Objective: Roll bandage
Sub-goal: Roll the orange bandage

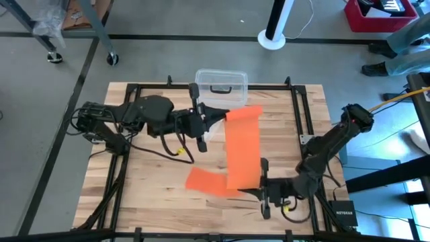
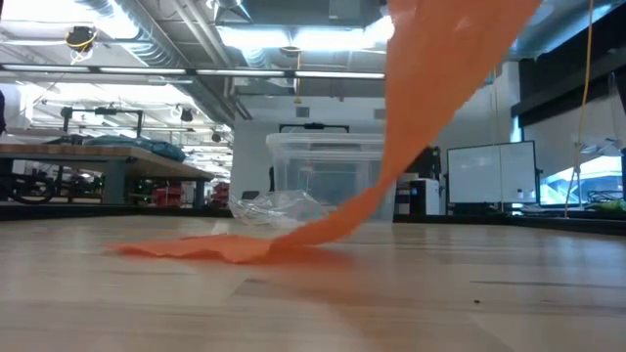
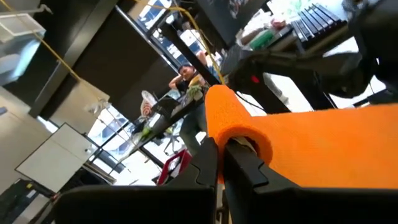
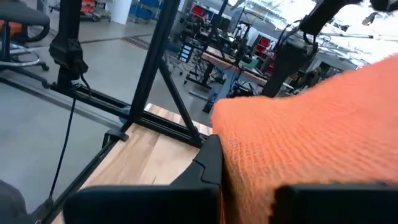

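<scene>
The fingers of both grippers pinch the bandage (image 1: pixel 242 149). From above, the left gripper (image 1: pixel 213 118) holds its far end beside the clear box (image 1: pixel 221 80); the right gripper (image 1: pixel 258 189) holds it near the table's (image 1: pixel 148 188) front edge. From table height, the loose end lies flat on the wood. The left wrist view shows a small curl started. If either grip slips, the curl may come undone.
</scene>
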